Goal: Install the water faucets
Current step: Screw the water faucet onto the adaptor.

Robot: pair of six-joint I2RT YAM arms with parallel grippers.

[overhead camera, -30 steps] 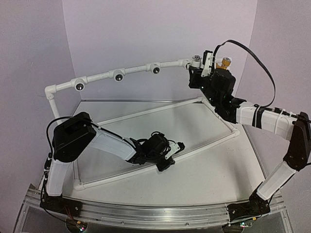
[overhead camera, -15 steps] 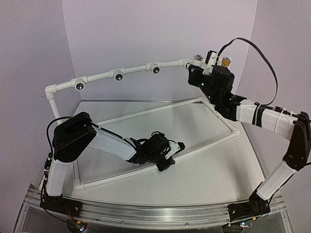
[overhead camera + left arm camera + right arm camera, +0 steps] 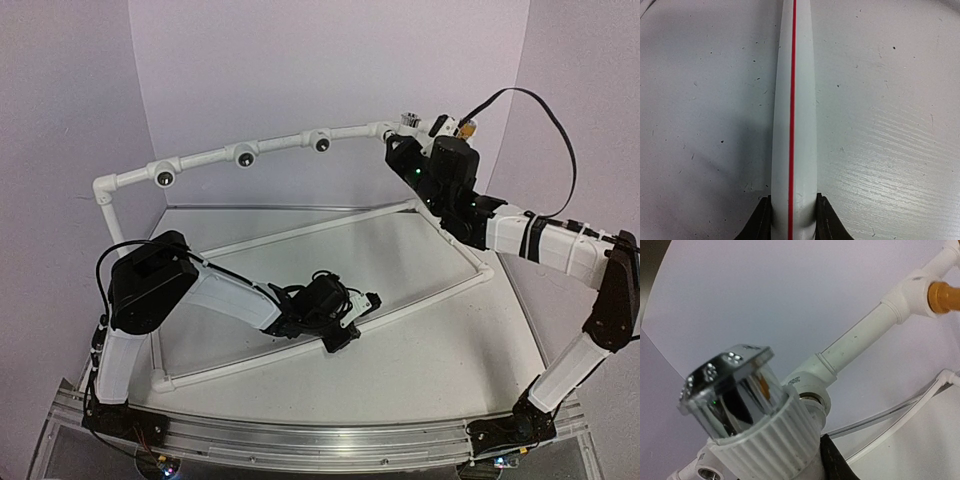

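Left gripper (image 3: 792,216) clamped tight on the red-striped pipe (image 3: 792,100) lying mid-tabletop (image 3: 890,150). Right gripper (image 3: 432,127) raised over the tabletop's far right corner — one finger (image 3: 832,462) against the white faucet (image 3: 760,440), hold impossible to judge. Orange faucet (image 3: 940,294) just beyond, seated in the pipe frame's (image 3: 860,335) top rail.

Close up, a white faucet (image 3: 767,440) with ribbed collar and shiny faceted cap (image 3: 725,390) touches one dark gripper finger (image 3: 836,463) — behind it a white pipe (image 3: 860,335) rises rightward to a fitting (image 3: 912,296) with an orange stub (image 3: 940,294).
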